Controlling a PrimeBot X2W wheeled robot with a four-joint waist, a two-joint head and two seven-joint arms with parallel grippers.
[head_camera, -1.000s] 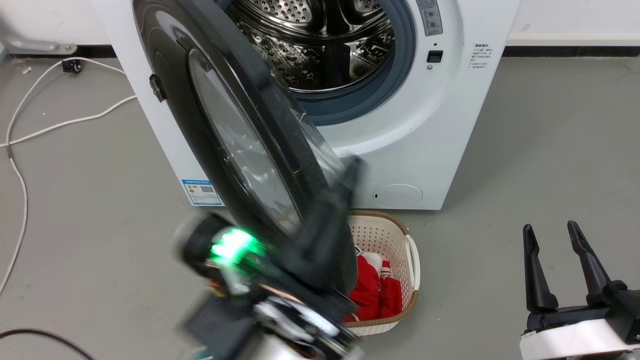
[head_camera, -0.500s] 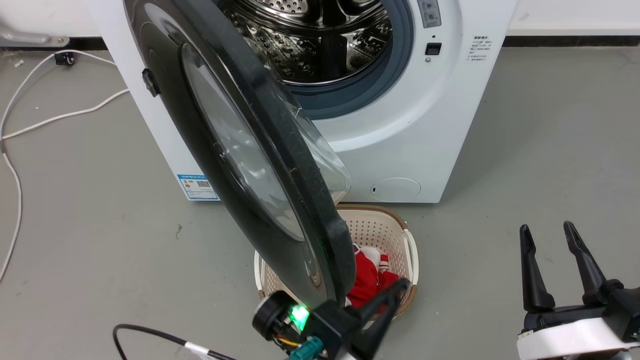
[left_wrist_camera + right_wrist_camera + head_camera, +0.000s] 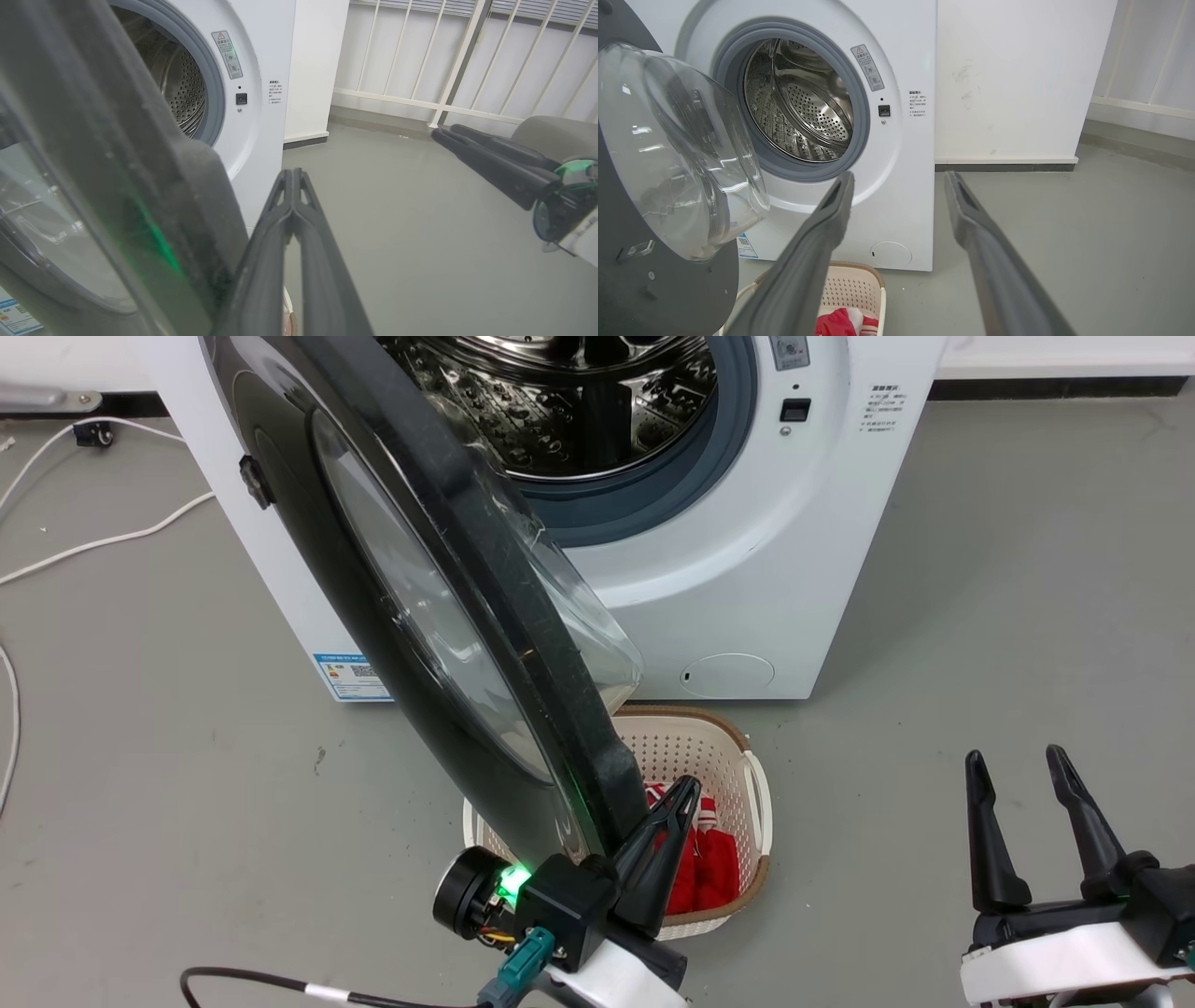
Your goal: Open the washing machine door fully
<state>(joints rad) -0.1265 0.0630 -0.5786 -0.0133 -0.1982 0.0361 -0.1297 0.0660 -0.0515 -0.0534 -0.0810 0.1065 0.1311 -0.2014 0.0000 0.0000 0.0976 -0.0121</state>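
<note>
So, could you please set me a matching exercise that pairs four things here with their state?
Things:
1. washing machine door
2. left claw
3. right claw
4. laundry basket

States:
A. open, holding nothing
B. black, swung partway out
C. cream, with red cloth inside
D. shut, by the door's lower edge

Pairs: 1-B, 2-D, 3-A, 4-C

Grey floor [image 3: 1027, 569] under washing machine [image 3: 794, 569], laundry basket [image 3: 700, 756], white cable [image 3: 140, 532].
</note>
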